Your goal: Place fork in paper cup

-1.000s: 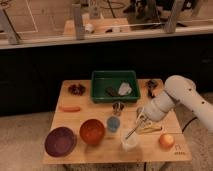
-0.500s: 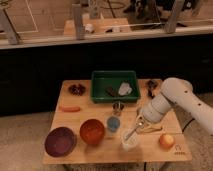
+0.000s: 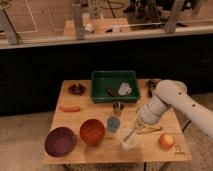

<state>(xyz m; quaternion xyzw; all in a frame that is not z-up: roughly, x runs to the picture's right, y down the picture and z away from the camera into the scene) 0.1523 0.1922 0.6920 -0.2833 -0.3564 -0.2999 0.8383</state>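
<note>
The white paper cup (image 3: 130,140) stands near the table's front edge, right of the blue cup (image 3: 113,123). My gripper (image 3: 138,121) hangs from the white arm (image 3: 170,100) just above and to the right of the paper cup. It is shut on the fork (image 3: 132,131), a thin silvery utensil that slants down and to the left. The fork's lower end is at the paper cup's rim; I cannot tell whether it is inside.
On the wooden table (image 3: 100,154): a purple bowl (image 3: 60,141), an orange bowl (image 3: 92,131), a small metal cup (image 3: 118,107), a green tray (image 3: 114,85) with items, a carrot (image 3: 70,108), an orange fruit (image 3: 166,141), and a pale yellowish utensil (image 3: 149,130) right of the paper cup.
The gripper with the fork has shifted slightly left and down, bringing the fork's lower end to the paper cup's rim.
</note>
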